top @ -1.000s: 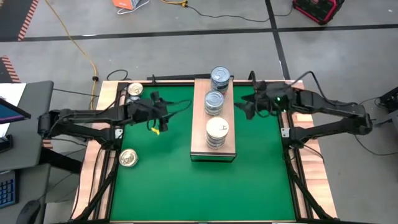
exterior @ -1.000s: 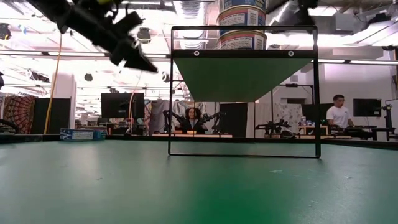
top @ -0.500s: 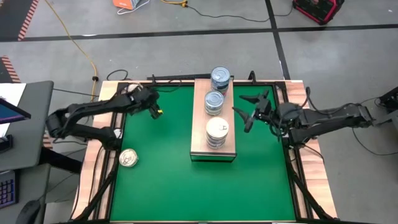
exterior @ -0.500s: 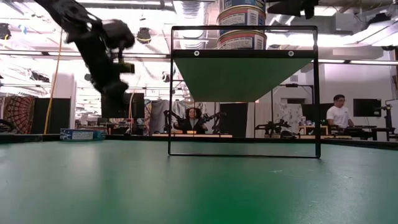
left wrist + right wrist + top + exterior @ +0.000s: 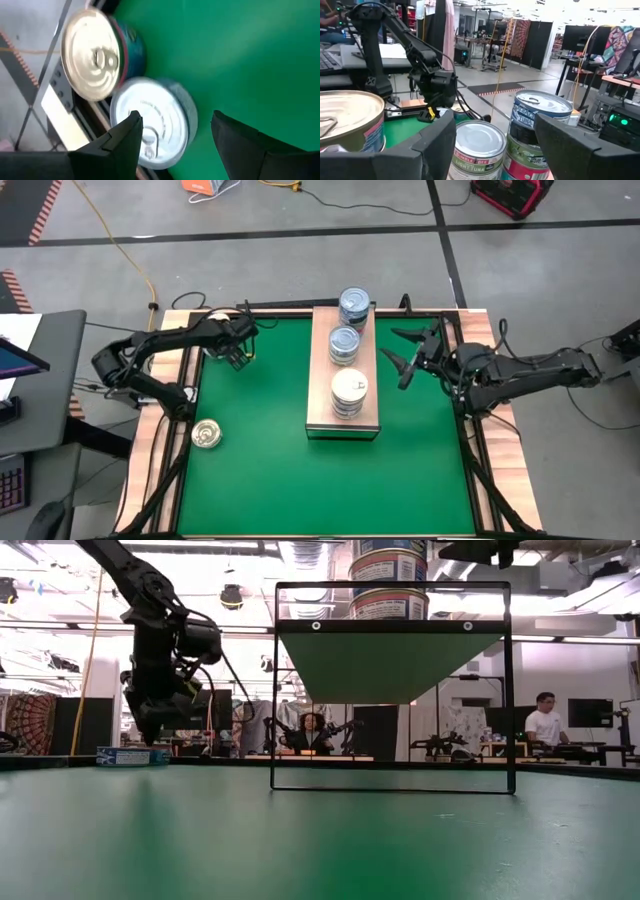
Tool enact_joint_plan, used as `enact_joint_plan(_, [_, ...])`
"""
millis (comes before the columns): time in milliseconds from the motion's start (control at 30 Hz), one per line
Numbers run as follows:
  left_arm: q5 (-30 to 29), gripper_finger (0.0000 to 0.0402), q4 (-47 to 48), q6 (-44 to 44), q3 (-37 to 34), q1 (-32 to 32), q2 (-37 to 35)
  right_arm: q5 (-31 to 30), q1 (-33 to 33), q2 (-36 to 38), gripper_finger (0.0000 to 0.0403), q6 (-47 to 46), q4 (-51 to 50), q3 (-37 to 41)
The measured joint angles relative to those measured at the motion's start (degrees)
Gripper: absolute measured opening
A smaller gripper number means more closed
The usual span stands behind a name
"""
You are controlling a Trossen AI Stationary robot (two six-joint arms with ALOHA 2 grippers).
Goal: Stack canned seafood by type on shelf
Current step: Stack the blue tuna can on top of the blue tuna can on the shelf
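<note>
At the mat's far left corner, my left gripper (image 5: 238,352) has swung back from mid-table and now hangs, fingers spread and empty, over two tins: a silver can (image 5: 154,121) directly below and a gold can (image 5: 94,55) touching it. My right gripper (image 5: 408,352) still waits beside the shelf, fingers wide apart, holding nothing. Three stacks stand on the shelf: blue-topped cans (image 5: 353,306) at the far end, a silver stack (image 5: 344,343) in the middle, white tops (image 5: 350,392) nearest. One loose can (image 5: 206,434) sits on the left border. I judge a pickup of the silver can comes next.
</note>
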State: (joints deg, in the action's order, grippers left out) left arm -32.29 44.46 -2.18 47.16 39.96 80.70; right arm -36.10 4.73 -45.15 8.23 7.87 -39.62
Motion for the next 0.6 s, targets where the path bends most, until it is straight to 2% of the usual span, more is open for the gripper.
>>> enact_joint_plan(133, [-0.56, 0.0223, 2.29, -0.45, -0.02, 0.47, 0.01, 0.23, 0.02, 0.09, 0.0297, 0.26, 0.00, 0.00])
enact_joint_plan(233, [0.86, 0.0208, 3.49, 0.93, -0.12, 0.48, 0.01, 0.24, 0.02, -0.02, 0.0297, 0.22, -0.14, 0.00])
enact_joint_plan(400, [3.80, 0.0153, 2.88, 4.62, -2.82, 0.42, 0.02, 0.42, 0.63, -0.17, 0.0297, -0.45, -0.06, 0.00])
enact_joint_plan(600, [4.53, 0.0076, 2.73, 5.67, -5.49, -0.70, 0.02, 0.70, 2.24, -0.20, 0.0297, -0.70, 0.32, 0.00])
